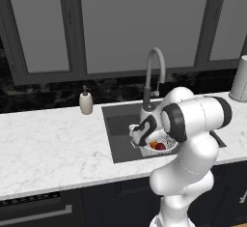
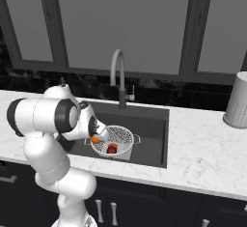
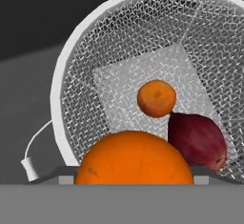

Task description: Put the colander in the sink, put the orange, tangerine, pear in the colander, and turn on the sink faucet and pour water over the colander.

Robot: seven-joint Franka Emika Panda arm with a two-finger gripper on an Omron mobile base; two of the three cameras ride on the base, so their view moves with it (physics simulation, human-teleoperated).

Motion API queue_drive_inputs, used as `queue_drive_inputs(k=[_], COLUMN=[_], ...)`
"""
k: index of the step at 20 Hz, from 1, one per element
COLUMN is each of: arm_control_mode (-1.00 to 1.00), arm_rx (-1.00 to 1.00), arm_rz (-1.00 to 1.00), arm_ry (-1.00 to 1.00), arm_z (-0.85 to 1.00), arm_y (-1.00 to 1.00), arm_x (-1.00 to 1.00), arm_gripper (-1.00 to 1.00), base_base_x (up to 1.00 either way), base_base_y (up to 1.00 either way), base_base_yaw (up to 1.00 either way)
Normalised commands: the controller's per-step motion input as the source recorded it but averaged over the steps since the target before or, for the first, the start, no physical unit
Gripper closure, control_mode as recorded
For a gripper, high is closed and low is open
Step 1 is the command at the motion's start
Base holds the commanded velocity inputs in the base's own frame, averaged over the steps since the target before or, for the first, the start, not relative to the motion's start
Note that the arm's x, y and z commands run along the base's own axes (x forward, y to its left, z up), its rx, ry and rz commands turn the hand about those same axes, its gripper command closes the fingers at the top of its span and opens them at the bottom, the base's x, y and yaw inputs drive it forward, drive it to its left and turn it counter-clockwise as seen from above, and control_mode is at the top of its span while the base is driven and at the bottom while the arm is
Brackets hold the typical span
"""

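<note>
Three fruits: we see the gripper pinching the orange over the left rim of the colander; tangerine and pear touch inside it, bare sink floor around.

Both base views look forward and down from behind the arm at the sink, while the hand view peers closely into the colander.

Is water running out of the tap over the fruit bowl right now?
No. In the right base view no stream falls from the sink faucet, and the colander sits in the sink dry.
</note>
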Motion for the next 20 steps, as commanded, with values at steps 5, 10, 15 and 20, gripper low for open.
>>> queue_drive_inputs(k=[5,10,15,20], arm_control_mode=[-1.0,-1.0,-1.0,-1.0], arm_rx=[0.0,0.0,0.0,0.0], arm_rz=[0.0,0.0,0.0,0.0], arm_ry=[0.0,0.0,0.0,-0.02], arm_z=[-0.17,-0.25,-0.2,-0.05], arm_y=[0.0,0.0,-0.09,-0.1], arm_x=[0.17,0.15,0.16,0.01], arm_gripper=[1.0,1.0,1.0,-1.0], base_base_x=[0.0,0.0,0.0,0.0], base_base_y=[0.0,0.0,0.0,0.0], base_base_yaw=[0.0,0.0,0.0,0.0])
